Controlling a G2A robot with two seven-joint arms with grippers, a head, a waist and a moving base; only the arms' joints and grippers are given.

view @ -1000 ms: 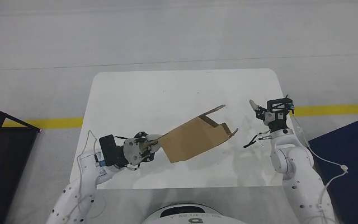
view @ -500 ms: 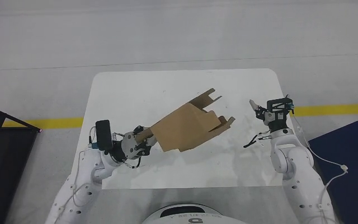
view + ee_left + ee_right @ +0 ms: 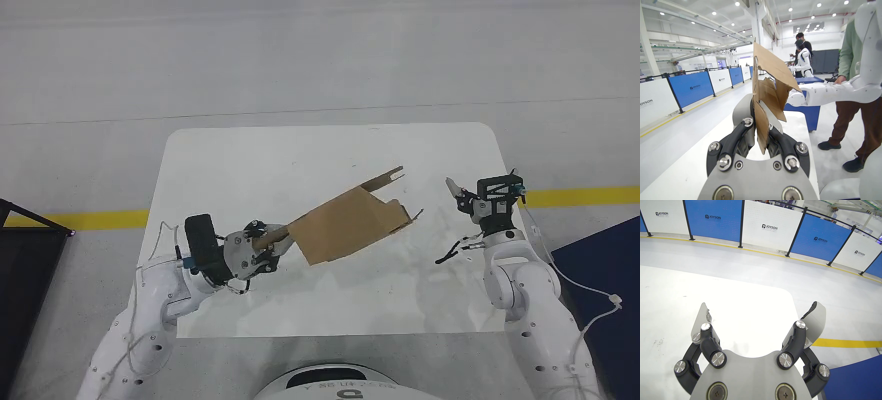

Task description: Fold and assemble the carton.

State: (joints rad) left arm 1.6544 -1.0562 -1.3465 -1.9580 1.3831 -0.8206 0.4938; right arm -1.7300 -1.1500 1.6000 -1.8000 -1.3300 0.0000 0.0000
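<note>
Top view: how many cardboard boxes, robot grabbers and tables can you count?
Carton: 1
Grippers: 2 (left gripper shut on the carton, right gripper open)
Table: 1
Total: 4
</note>
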